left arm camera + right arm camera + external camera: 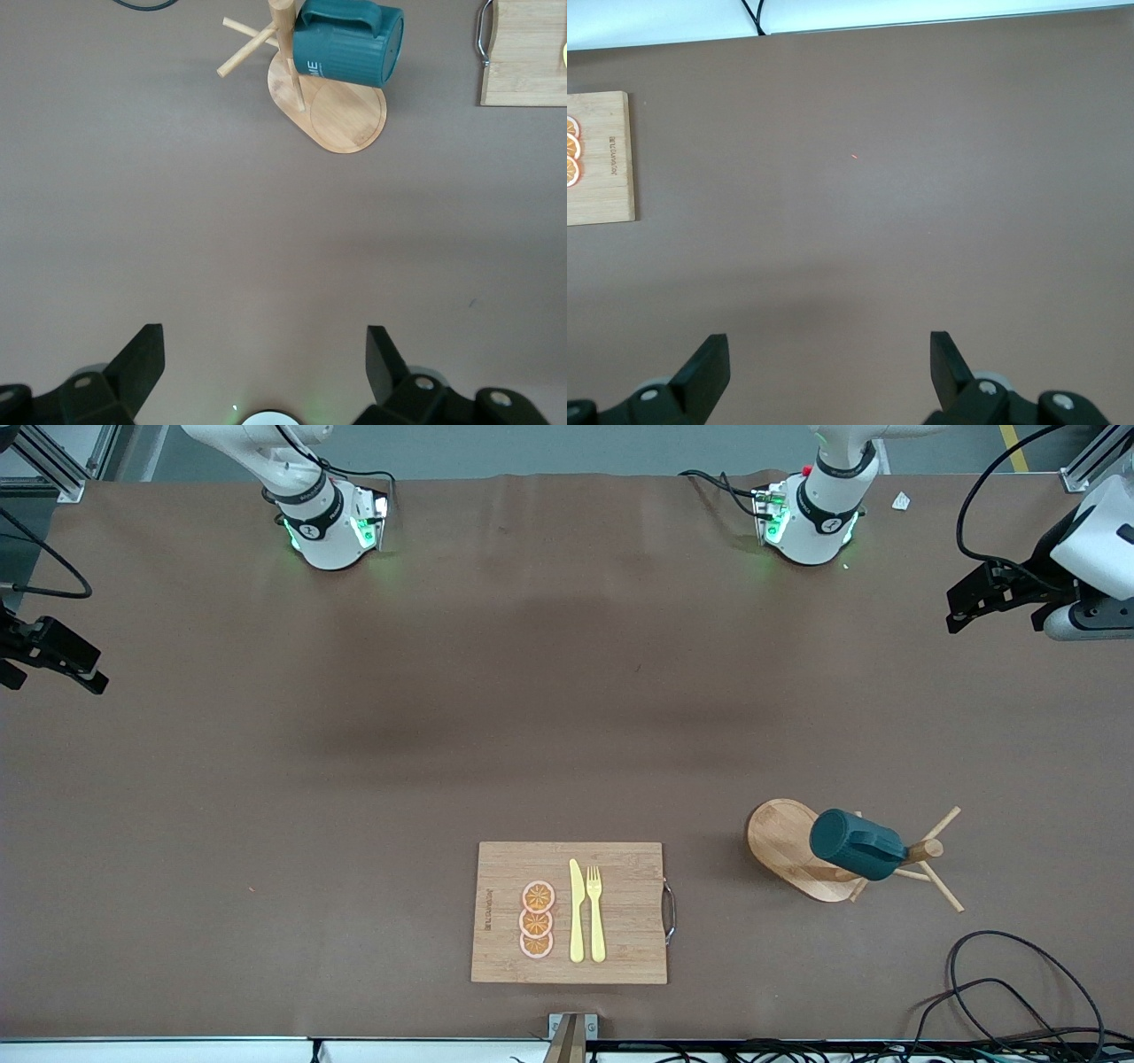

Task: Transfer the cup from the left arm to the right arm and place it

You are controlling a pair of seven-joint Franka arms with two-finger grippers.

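Dark teal-green cylindrical cup [856, 844] hangs tilted on peg of wooden peg rack [793, 849], toward left arm's end of worktop [567, 717], so left arm likely picks first. Beside rack: bamboo cutting board [570, 912] with yellow knife, fork, orange slices. Left gripper [264, 367] spread open, empty, over bare worktop. Right gripper [829, 365] open, empty, waiting at own end.
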